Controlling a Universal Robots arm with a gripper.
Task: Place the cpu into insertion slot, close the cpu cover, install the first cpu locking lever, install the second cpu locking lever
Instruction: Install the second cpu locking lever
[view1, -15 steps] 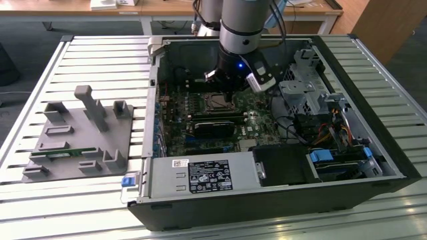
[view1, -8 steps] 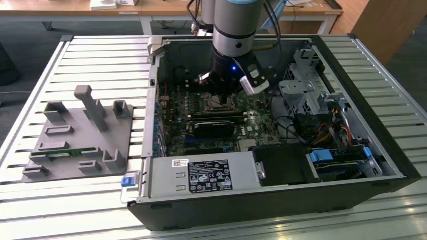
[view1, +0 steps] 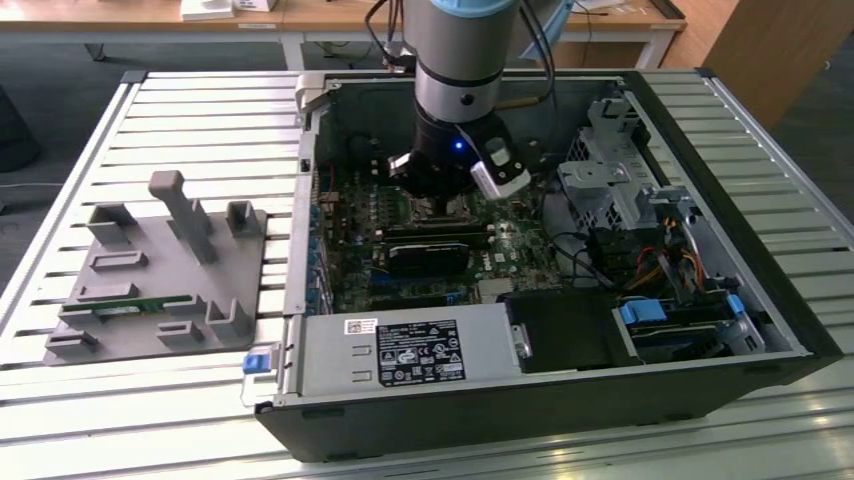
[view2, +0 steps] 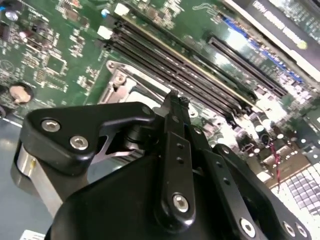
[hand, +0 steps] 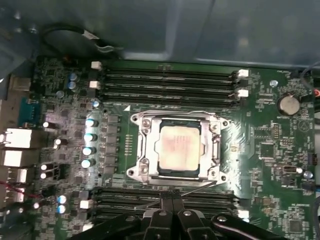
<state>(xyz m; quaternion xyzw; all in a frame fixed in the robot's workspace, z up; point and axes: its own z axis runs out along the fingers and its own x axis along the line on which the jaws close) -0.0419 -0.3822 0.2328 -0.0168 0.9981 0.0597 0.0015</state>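
One cpu (hand: 179, 147) sits under one cpu cover (hand: 145, 148) (apparently lowered); the fingers (hand: 172, 198) are pressed together.

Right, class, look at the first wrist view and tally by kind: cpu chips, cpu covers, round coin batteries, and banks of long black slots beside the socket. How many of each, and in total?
cpu: 1
cpu cover: 1
coin battery: 1
banks of long black slots: 2
Total: 5
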